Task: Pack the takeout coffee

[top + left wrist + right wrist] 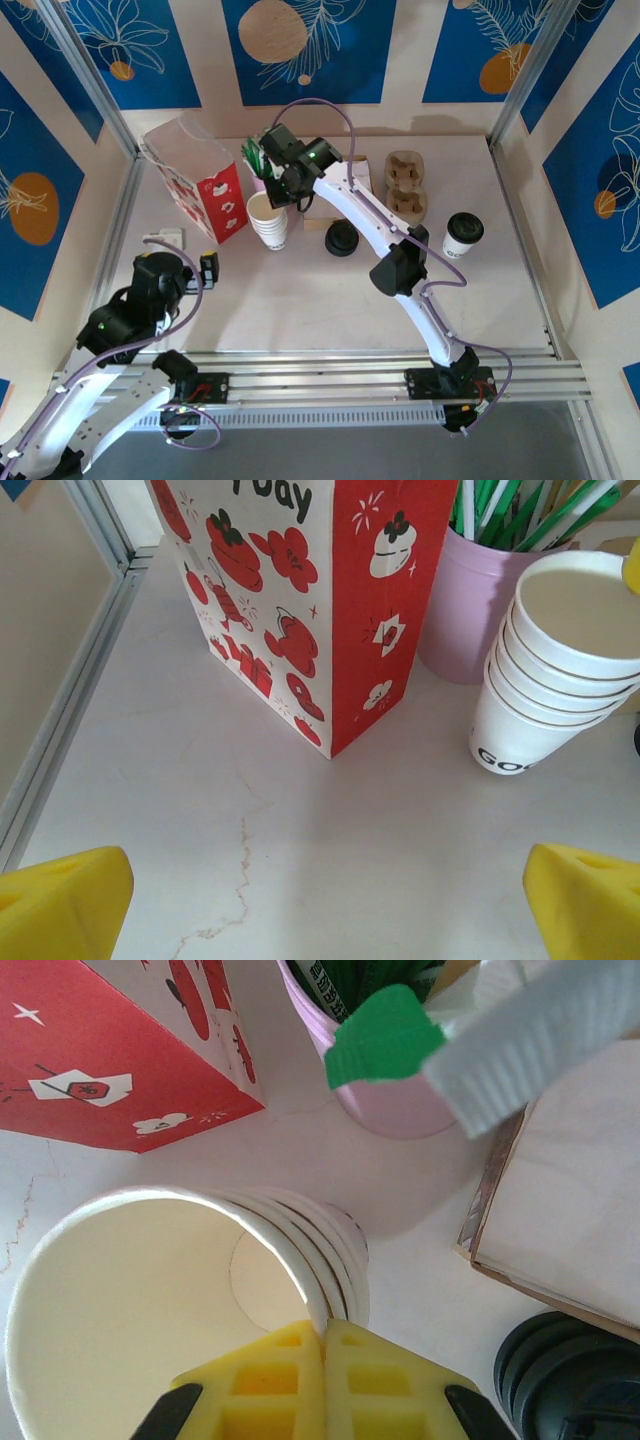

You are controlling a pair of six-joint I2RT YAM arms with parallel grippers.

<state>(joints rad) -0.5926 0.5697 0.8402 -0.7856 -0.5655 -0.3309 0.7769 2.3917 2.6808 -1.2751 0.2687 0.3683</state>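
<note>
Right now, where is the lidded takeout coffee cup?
Top view: the takeout coffee cup stands on the right side of the table, near the brown cup carrier, right of the right arm.

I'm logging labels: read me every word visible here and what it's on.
"Day", top cut off: red-and-white paper bag.
"GOO", rest hidden: lowest of the stacked lidless white paper cups.
Dark print on black-lidded white paper cup: too small to read.
</note>
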